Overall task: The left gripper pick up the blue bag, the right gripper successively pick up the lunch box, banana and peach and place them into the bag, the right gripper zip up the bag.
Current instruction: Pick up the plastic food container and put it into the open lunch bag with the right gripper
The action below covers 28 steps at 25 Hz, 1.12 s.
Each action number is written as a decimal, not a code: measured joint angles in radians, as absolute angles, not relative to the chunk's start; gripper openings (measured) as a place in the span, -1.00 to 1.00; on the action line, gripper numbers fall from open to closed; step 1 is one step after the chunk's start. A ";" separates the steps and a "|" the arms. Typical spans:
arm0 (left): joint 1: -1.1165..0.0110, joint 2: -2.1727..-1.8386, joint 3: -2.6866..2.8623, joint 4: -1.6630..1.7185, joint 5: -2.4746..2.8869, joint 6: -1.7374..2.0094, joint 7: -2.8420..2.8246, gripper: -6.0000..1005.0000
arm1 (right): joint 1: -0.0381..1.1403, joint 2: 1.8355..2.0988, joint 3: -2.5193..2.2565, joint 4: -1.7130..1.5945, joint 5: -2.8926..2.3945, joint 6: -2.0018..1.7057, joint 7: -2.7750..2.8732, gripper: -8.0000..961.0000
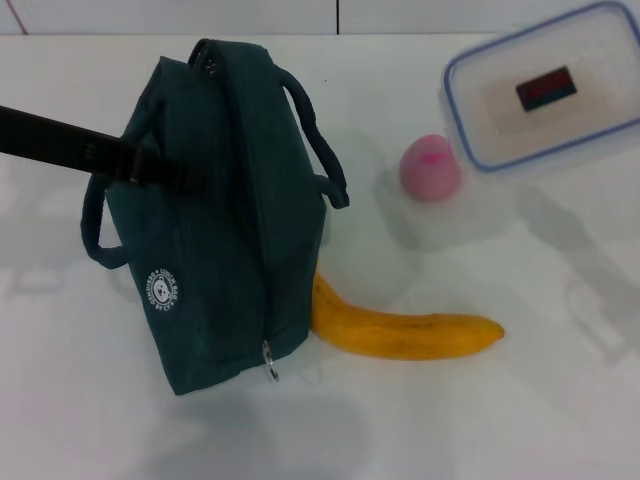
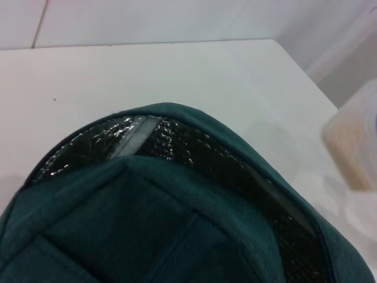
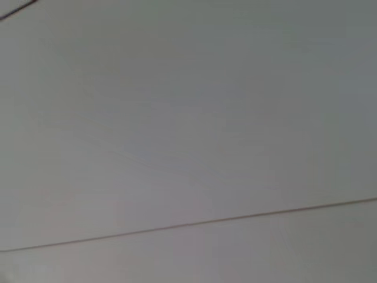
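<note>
The blue bag [image 1: 220, 230] stands tilted at the left of the white table, its zipper ring pull [image 1: 270, 372] at the near end. My left gripper [image 1: 185, 178] reaches in from the left and is shut on the bag's upper side. The left wrist view looks down on the bag [image 2: 177, 236] and its dark foil lining [image 2: 194, 147]. At the top right the lunch box [image 1: 545, 85] appears large and blurred, raised above the table. The pink peach [image 1: 430, 168] sits beside it. The banana [image 1: 400, 335] lies with one end against the bag's base. My right gripper is out of view.
The white table [image 1: 500, 420] has bare room in front and at the right, where faint shadows fall. A tiled wall runs along the back. The right wrist view shows only a plain pale surface with a thin seam [image 3: 194, 223].
</note>
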State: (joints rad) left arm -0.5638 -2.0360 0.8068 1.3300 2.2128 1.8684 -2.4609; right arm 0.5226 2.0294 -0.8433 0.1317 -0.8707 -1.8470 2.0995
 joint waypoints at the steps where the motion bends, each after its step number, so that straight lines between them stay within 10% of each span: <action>1: -0.564 -2.037 0.809 1.330 2.212 1.868 -2.460 -0.91 | 0.525 2.029 -0.840 0.134 -0.871 -1.849 2.099 -0.78; 28: -0.590 -2.050 0.863 1.328 2.197 1.868 -2.419 -0.91 | 0.824 2.029 -0.466 0.201 -1.215 -1.761 2.063 -0.79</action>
